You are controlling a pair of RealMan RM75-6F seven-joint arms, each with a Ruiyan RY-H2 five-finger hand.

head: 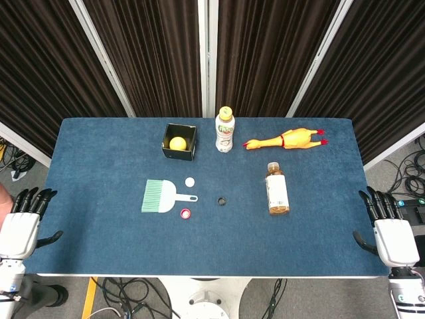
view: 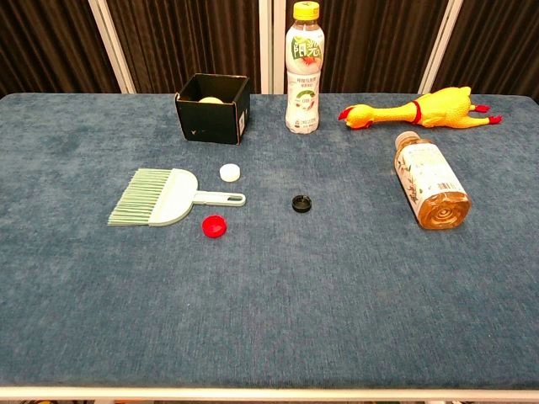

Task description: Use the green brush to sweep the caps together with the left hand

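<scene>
The green brush (head: 161, 196) (view: 162, 199) lies flat on the blue table, bristles to the left, handle pointing right. A white cap (head: 190, 181) (view: 229, 172) sits just above the handle, a red cap (head: 185, 213) (view: 214, 225) just below it, and a black cap (head: 222, 201) (view: 301, 202) lies further right. My left hand (head: 23, 222) hangs off the table's left front corner, fingers apart, holding nothing. My right hand (head: 388, 229) rests off the right front corner, also empty with fingers spread. The chest view shows neither hand.
A black box (head: 179, 141) (view: 213, 107) holding a yellow ball stands at the back. Beside it is an upright bottle (head: 225, 129) (view: 304, 68). A rubber chicken (head: 285, 140) (view: 421, 110) and a lying tea bottle (head: 277, 189) (view: 429, 180) occupy the right side.
</scene>
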